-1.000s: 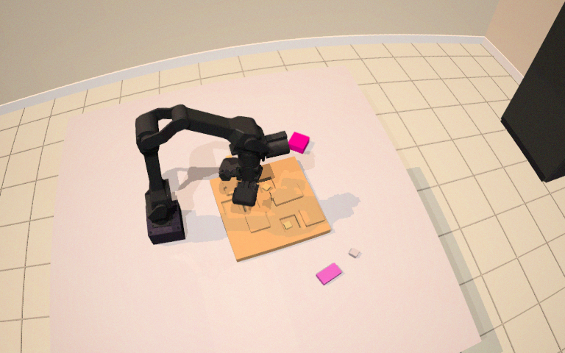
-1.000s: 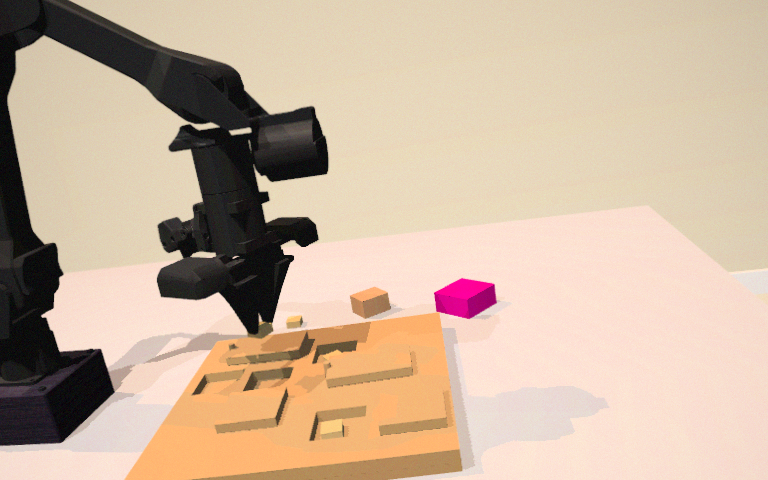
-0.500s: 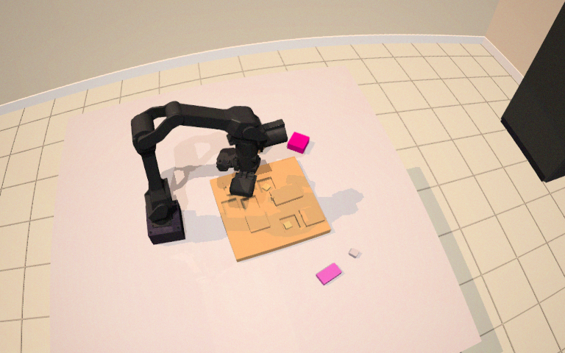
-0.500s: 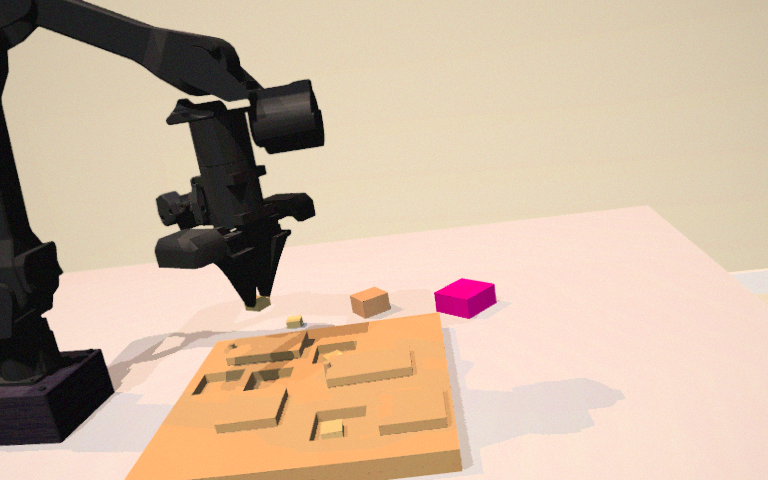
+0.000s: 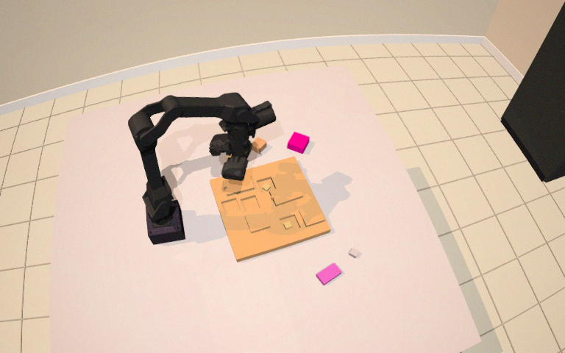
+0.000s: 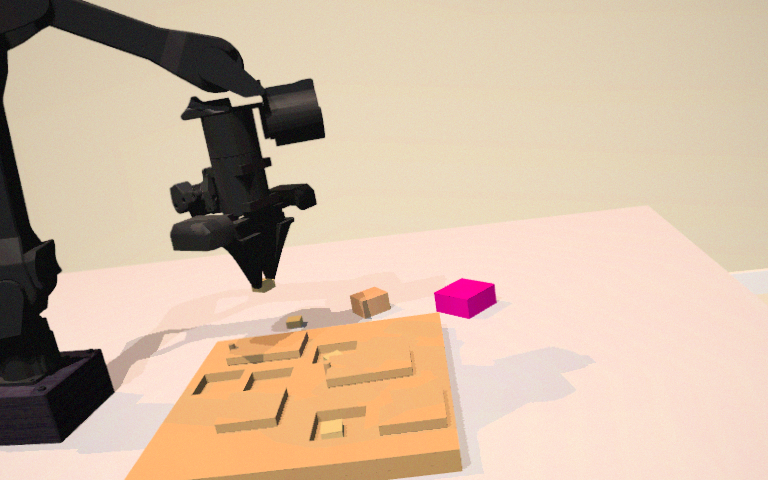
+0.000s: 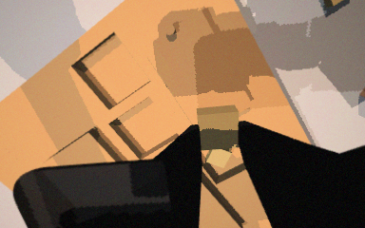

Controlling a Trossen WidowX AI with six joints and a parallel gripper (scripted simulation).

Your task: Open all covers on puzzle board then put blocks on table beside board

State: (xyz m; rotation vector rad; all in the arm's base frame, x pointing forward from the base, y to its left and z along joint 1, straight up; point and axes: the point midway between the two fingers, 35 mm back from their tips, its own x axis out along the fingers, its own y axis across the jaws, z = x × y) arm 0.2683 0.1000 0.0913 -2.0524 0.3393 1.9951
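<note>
My gripper (image 6: pixel 265 283) (image 7: pixel 218 131) is shut on a small yellowish block (image 6: pixel 267 286) (image 7: pixel 218 119). It is in the air above the table just behind the board; the arm hides the fingertips in the top view. The orange puzzle board (image 5: pixel 246 251) (image 6: pixel 164 461) has same-coloured covers, including a large one (image 5: pixel 288 192) (image 6: pixel 370 363) and a front-left one (image 6: pixel 249 410). Two left wells look empty. A yellow block (image 5: pixel 265 187) (image 7: pixel 219 158) lies in the back well, and another (image 5: pixel 288 225) (image 6: pixel 331 428) in the front well. A yellowish block (image 6: pixel 294 322) rests on the table behind the board.
An orange-brown block (image 5: pixel 259 145) (image 6: pixel 370 302) and a magenta box (image 5: pixel 298 143) (image 6: pixel 465 297) stand behind the board. A pink slab (image 5: pixel 328 273) and a small pale cube (image 5: pixel 353 252) lie beyond the board's lower right corner in the top view.
</note>
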